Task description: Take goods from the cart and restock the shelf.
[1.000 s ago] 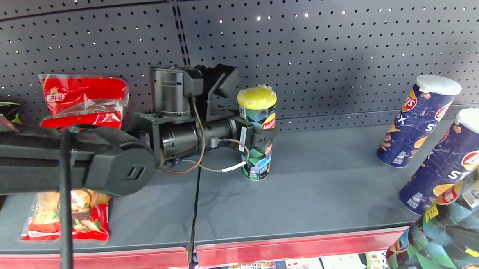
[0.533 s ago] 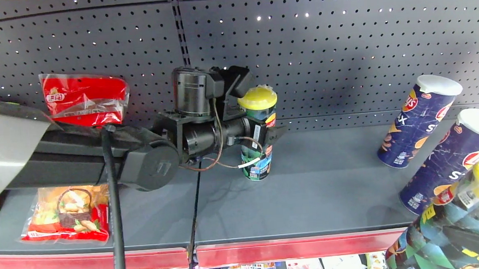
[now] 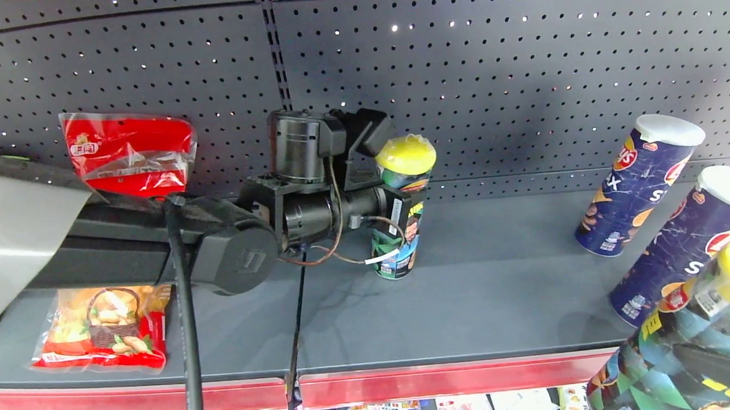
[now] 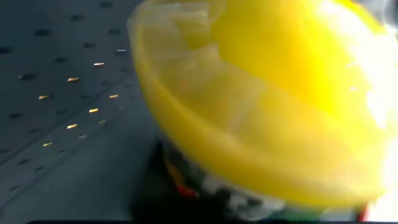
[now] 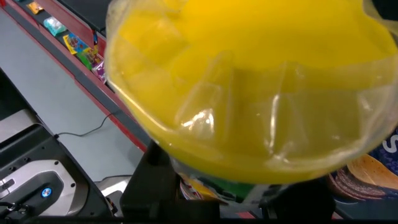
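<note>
Left gripper [image 3: 406, 212] clamped on tilted yellow-lid can [image 3: 396, 261], base on shelf [image 3: 470, 299] mid-bay. Label is a green-black mosaic, print too small to read. Right gripper [image 3: 720, 367] apparently pinching second can [image 3: 651, 355] by the shelf's front-right edge.

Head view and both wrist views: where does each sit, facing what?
Head: on the head, facing the shelf; left arm in front, left end effector at the tilted can.
Left wrist: above that can's yellow lid, pegboard behind.
Right wrist: above the second can in the right end effector, floor below.
Shared: head and each wrist view show that arm's can.
</note>
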Robot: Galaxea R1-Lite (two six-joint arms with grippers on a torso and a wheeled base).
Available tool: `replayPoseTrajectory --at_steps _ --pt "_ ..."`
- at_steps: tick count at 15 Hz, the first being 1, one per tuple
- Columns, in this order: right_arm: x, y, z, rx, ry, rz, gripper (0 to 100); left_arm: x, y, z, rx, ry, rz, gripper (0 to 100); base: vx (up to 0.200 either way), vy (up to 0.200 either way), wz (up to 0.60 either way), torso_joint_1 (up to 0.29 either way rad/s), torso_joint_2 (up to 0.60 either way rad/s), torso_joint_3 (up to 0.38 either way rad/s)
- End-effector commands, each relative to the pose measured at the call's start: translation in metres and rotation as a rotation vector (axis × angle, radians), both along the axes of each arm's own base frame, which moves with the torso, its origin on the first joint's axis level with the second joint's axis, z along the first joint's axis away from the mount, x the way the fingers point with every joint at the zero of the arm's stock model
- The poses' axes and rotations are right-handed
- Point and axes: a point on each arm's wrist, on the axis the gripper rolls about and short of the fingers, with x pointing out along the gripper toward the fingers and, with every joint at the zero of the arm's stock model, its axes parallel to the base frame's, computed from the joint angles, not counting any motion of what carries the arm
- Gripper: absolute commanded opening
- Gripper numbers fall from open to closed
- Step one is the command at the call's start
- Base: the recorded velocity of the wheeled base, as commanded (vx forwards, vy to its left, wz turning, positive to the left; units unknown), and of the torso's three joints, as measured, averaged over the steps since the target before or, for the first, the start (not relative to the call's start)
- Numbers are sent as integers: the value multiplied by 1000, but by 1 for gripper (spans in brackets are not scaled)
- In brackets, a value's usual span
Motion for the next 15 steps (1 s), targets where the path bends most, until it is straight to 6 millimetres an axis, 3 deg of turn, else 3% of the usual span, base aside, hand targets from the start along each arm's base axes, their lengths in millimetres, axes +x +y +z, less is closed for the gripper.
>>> replayPoseTrajectory --at_steps 1,7,15 --pt "0 0 0 -1 1 0 0 -2 3 3 -6 1 -26 0 0 0 0 0 0 0" --pt "0 0 0 11 13 -5 0 -19 54 31 -52 -39 -224 0 0 0 0 0 0 0" --pt "5 2 1 9 22 -1 0 -60 76 -5 20 -113 -472 0 0 0 0 0 0 0"
